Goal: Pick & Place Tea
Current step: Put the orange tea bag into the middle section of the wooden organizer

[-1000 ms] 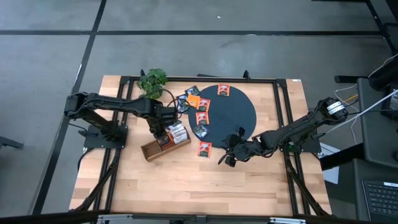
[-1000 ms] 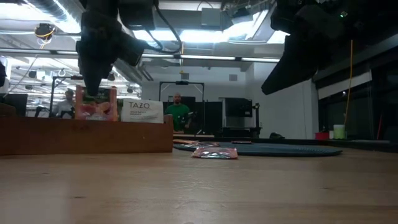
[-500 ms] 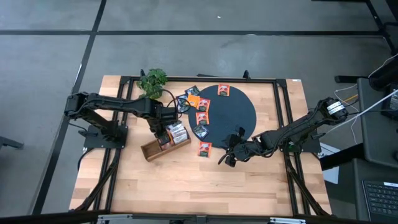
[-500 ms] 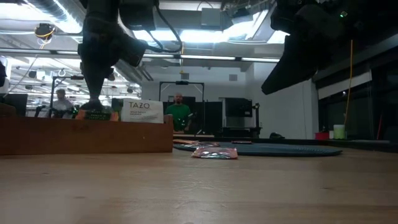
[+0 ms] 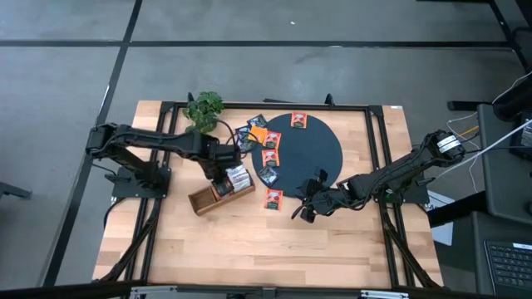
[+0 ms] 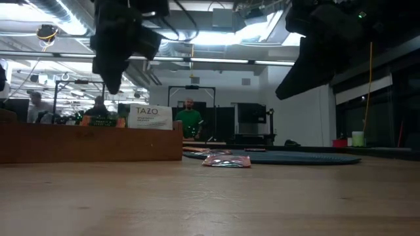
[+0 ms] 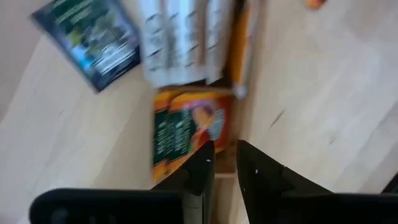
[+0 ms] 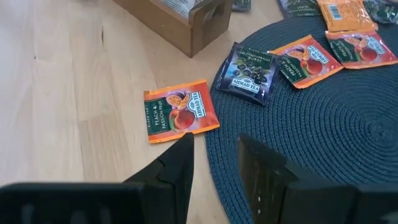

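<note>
- The tea sachets are lying in two groups: several are scattered on the left part of the dark woven disc and on the table just off its left edge, and others are standing upright inside the wooden tray.
- One orange sachet is lying flat on the bare wood just beside the disc's rim, with a dark blue sachet sitting on the disc close to it.
- In the tray, white sachets are packed side by side, and an orange-and-green sachet is sitting in the next compartment beside them.
- The left gripper is hovering directly over the tray; its fingers are standing slightly apart with nothing between them.
- The right gripper is hanging over the table near the disc's lower edge, close to the lone orange sachet; its fingers are spread apart and gripping nothing.
- A green plant is standing at the table's far left corner area, behind the tray.
- In the low view, a person in green is standing in the room beyond the table.
</note>
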